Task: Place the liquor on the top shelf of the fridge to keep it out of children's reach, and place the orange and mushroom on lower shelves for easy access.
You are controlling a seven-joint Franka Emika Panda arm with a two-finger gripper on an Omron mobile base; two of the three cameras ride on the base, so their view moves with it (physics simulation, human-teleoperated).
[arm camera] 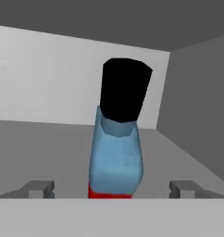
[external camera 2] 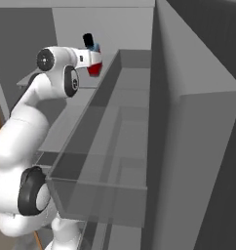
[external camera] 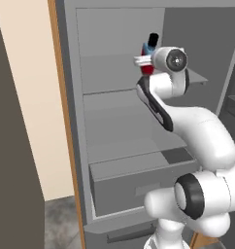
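- Three views show the liquor (external camera: pixel 149 51) up inside the fridge (external camera: pixel 114 63). From the left base view it stands at the top shelf (external camera: pixel 199 78), the gripper (external camera: pixel 142 61) level with its red half.
- In the right base view, the bottle's (external camera 2: pixel 92 57) black cap rises above the gripper (external camera 2: pixel 94 61); whether the fingers touch it cannot be told here.
- In the hand view, the fingers (arm camera: pixel 39 189) stand wide apart, well clear of both sides of the bottle (arm camera: pixel 115 155), which is tilted, its cap leaning toward the gripper.
- It looks released. A good retreat would be straight back along the gripper's axis, jaws kept wide and no sideways swing, so the bottle is not clipped and toppled.
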